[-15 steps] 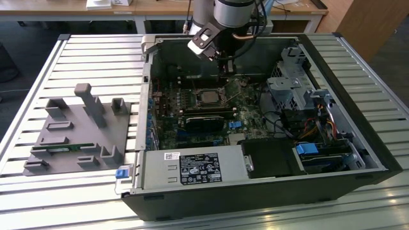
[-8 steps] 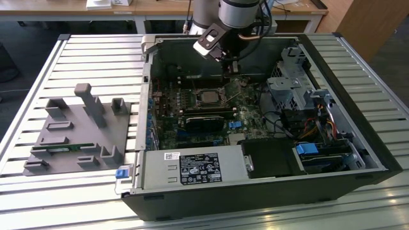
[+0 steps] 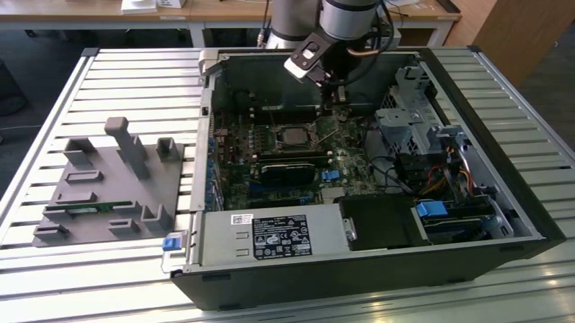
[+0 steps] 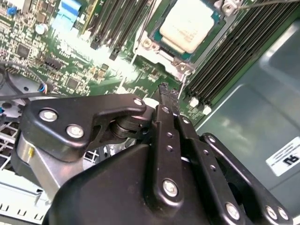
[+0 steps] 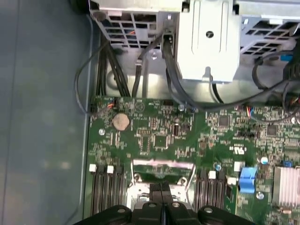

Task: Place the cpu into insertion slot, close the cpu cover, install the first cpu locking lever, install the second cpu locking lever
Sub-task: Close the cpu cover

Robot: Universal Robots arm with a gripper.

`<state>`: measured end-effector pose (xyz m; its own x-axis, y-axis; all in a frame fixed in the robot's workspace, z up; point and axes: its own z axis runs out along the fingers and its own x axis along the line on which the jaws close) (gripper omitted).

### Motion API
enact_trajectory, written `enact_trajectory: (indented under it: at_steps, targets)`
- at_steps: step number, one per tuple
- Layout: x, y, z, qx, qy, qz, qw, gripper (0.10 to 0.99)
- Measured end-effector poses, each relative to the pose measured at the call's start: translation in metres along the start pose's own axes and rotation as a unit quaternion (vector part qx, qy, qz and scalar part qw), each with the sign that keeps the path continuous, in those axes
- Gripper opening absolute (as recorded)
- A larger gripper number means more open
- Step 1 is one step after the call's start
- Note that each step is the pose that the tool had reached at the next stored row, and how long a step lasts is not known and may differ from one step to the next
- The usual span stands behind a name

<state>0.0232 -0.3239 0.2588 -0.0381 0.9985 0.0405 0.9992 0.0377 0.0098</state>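
The cpu [image 3: 292, 136] lies in the insertion slot [image 5: 161, 169] on the green board inside the open computer case; its silver-grey top [image 4: 190, 23] faces up. The silvery cpu cover [image 4: 149, 44] frames the chip and looks flat on it. A thin metal lever rod [image 3: 330, 138] slants up beside the socket on the exterior view's right. My gripper [image 3: 337, 109] hangs just above the board at the socket's edge. Its black fingertips [image 4: 164, 90] press together with nothing between them, and in the first wrist view the gripper [image 5: 161, 186] sits right at the socket's frame.
Long black memory slots [image 4: 225, 56] flank the socket. A black card [image 3: 287, 168] lies nearer the front. A metal drive cage [image 3: 413, 128] and cables [image 5: 117, 70] crowd the exterior view's right. A grey fixture block [image 3: 108, 182] stands outside the case on the left.
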Motion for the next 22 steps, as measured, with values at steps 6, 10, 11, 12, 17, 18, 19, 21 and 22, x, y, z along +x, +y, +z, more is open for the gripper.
enact_trajectory:
  at_steps: [6, 10, 11, 12, 17, 18, 19, 21, 22]
  targets:
    - [-0.0004, 0.0108, 0.0005, 0.0000, -0.0001, 0.000, 1.0000, 0.118]
    - [-0.0005, 0.0168, 0.0010, 0.0000, -0.0002, 0.000, 1.0000, 0.118]
    - [-0.0005, 0.0181, 0.0011, 0.0000, -0.0002, 0.000, 1.0000, 0.118]
    - [-0.0006, 0.0192, 0.0013, 0.0001, -0.0002, -0.001, 1.0000, 0.118]
    - [-0.0006, 0.0248, 0.0023, 0.0002, -0.0021, -0.003, 1.0000, 0.118]
    - [-0.0007, 0.0259, 0.0024, 0.0003, -0.0027, -0.003, 1.0000, 0.118]
    - [-0.0007, 0.0271, 0.0025, 0.0003, -0.0032, -0.003, 1.0000, 0.118]
    - [-0.0005, 0.0297, 0.0027, 0.0003, -0.0035, -0.003, 1.0000, 0.118]
    - [-0.0004, 0.0312, 0.0028, 0.0003, -0.0035, -0.003, 1.0000, 0.118]
